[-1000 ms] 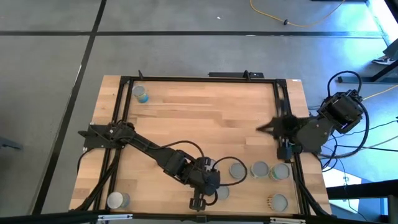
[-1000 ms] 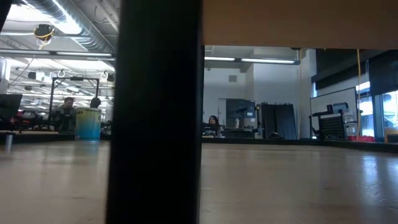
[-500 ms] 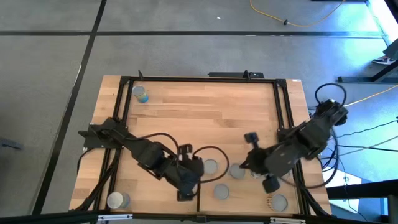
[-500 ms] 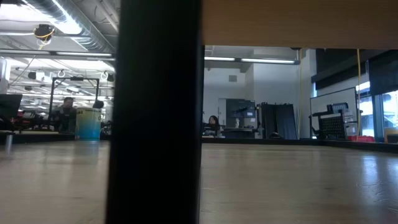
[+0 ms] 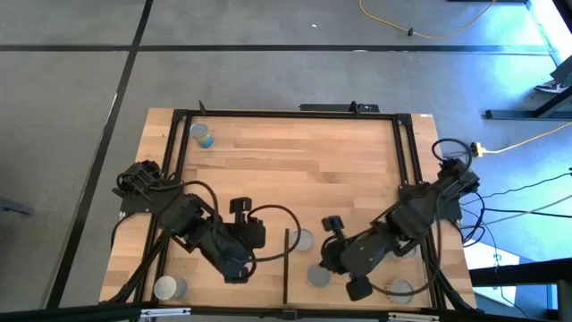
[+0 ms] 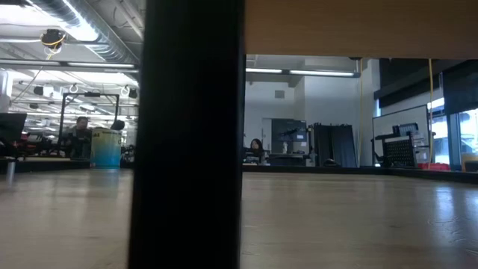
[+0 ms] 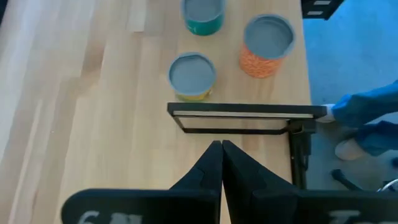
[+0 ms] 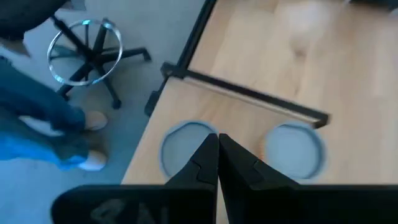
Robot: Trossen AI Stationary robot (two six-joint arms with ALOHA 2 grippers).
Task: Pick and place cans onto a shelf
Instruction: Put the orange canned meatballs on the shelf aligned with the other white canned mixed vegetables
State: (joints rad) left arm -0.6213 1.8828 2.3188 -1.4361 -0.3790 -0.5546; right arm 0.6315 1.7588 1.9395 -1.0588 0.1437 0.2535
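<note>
- Overhead, the left tool (image 5: 234, 268) sits high over the near-left part of the worktop (image 5: 295, 152), fingers pressed together and empty. The right tool (image 5: 344, 268) hangs over the near-centre, likewise closed on nothing. Cans: one blue-labelled (image 5: 202, 135) at the far-left corner, one (image 5: 168, 288) at the near-left corner, two (image 5: 302, 240) (image 5: 319, 275) between the tools, one (image 5: 399, 288) near the right near corner.
- Low view: a dark post (image 6: 190, 134) blocks much of the frame; a blue can (image 6: 105, 148) stands far off on the worktop. The shelf cannot be identified with certainty.
- Left wrist view: closed fingers (image 7: 211, 168) point at a dark frame bar (image 7: 245, 112); beyond it stand a yellow-labelled can (image 7: 192, 76), a green one (image 7: 203, 15) and an orange one (image 7: 267, 43).
- Right wrist view: closed fingers (image 8: 205, 158) above two grey can tops (image 8: 181, 149) (image 8: 297, 149), empty.
</note>
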